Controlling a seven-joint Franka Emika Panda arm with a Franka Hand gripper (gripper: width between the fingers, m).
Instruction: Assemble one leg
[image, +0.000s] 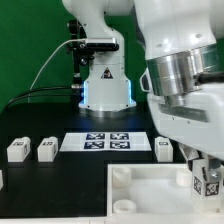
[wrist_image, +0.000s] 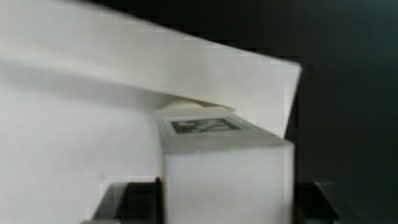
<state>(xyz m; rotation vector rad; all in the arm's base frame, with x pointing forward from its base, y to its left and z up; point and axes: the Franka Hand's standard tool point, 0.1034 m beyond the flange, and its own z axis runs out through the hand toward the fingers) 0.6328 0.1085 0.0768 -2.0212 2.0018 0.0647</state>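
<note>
My gripper (image: 205, 176) is shut on a leg (image: 206, 187), a small white block with a marker tag on its face. It holds the leg at the far right corner of the large white panel (image: 150, 200); I cannot tell whether they touch. In the wrist view the leg (wrist_image: 222, 160) stands between my two dark fingers (wrist_image: 135, 200), its tag facing the camera, with the panel (wrist_image: 89, 110) behind it. Three more legs lie on the black table: two at the exterior view's left (image: 17, 150) (image: 47, 149) and one right of the marker board (image: 164, 148).
The marker board (image: 108, 142) lies flat in the middle of the table. The robot's base (image: 105, 85) stands behind it with cables trailing to the left. The panel has a round socket at its near left corner (image: 122, 175).
</note>
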